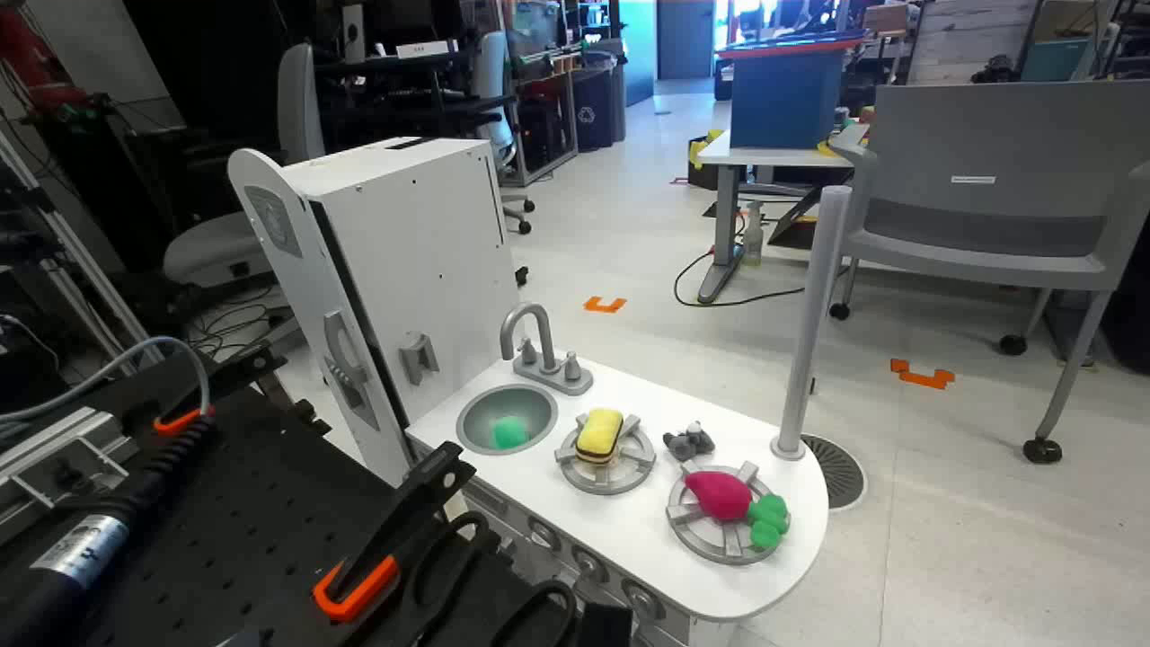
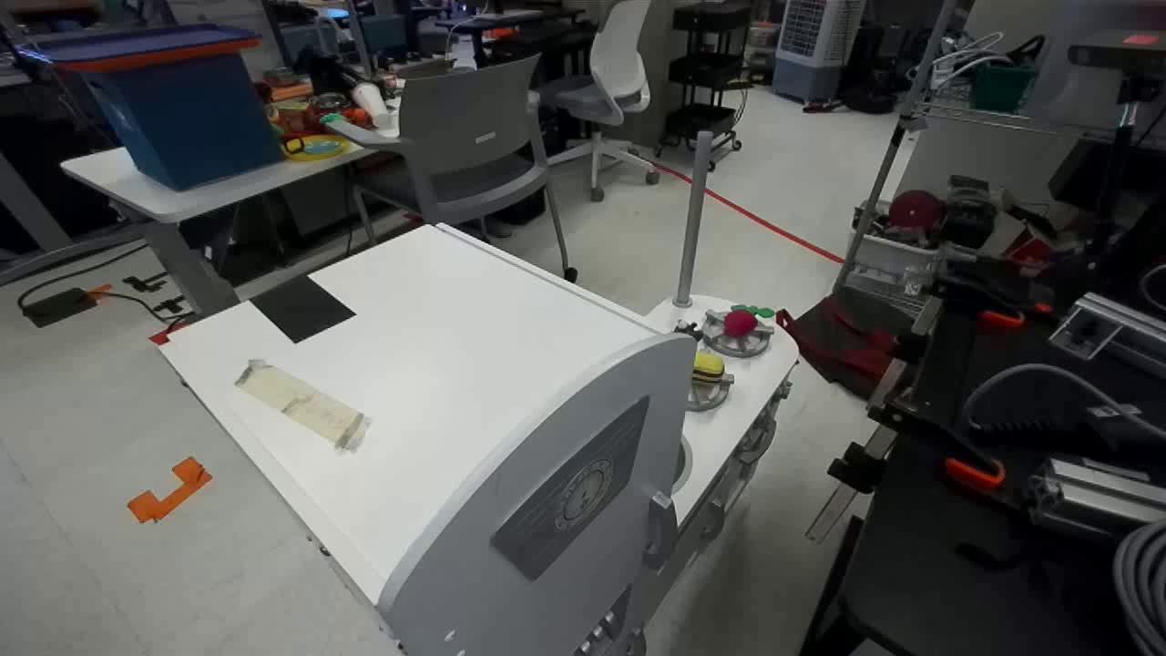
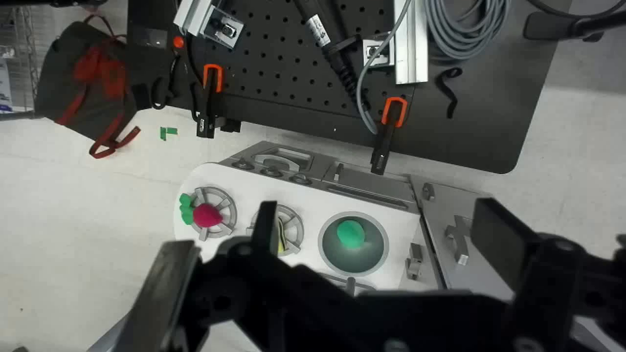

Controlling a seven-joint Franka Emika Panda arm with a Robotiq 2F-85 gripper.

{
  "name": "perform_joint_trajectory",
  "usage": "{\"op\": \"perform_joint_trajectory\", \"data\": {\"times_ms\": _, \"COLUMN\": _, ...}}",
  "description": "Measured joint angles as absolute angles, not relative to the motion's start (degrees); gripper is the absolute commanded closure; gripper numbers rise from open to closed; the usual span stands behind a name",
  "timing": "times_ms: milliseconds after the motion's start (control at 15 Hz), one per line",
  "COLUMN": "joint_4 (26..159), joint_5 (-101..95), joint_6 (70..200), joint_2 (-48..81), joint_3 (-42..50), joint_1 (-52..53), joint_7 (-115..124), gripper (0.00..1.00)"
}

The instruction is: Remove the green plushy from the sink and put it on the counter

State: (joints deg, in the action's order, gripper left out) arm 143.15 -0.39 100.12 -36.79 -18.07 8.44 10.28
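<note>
Pale floor [image 1: 620, 238] is seen around a white play-kitchen counter [image 1: 629, 530], which is bounded at one end by a tall cabinet [image 1: 413, 252] and rounded at the other. Near the cabinet end, between the front edge and the faucet [image 1: 549, 359] at the back edge, a round sink [image 1: 503, 401] is set; in it the green plushy [image 1: 509, 432] is seen, a little toward the front edge. It is judged to be light, soft, not fragile and unlikely to slip, though some squashing is to be expected. It is best taken across its middle, with the grip kept clear of the sink wall. The gripper [image 3: 379, 227] is seen with its fingers [image 3: 266, 225] set wide apart, and nothing is held. By the wrist view, the plushy is framed in the gap, nearer the finger toward the counter's rounded end, but it is judged to lie well below.
</note>
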Motion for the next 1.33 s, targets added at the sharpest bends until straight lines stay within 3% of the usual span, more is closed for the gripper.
{"op": "perform_joint_trajectory", "data": {"times_ms": 733, "joint_4": 143.0, "joint_5": -1.2, "joint_6": 101.4, "joint_2": -35.6, "joint_3": -17.4, "joint_1": 8.3, "joint_7": 10.2, "gripper": 0.0}}
{"op": "perform_joint_trajectory", "data": {"times_ms": 1333, "joint_4": 139.9, "joint_5": -15.7, "joint_6": 124.3, "joint_2": -11.0, "joint_3": -13.1, "joint_1": 1.3, "joint_7": 12.0, "gripper": 0.0}}
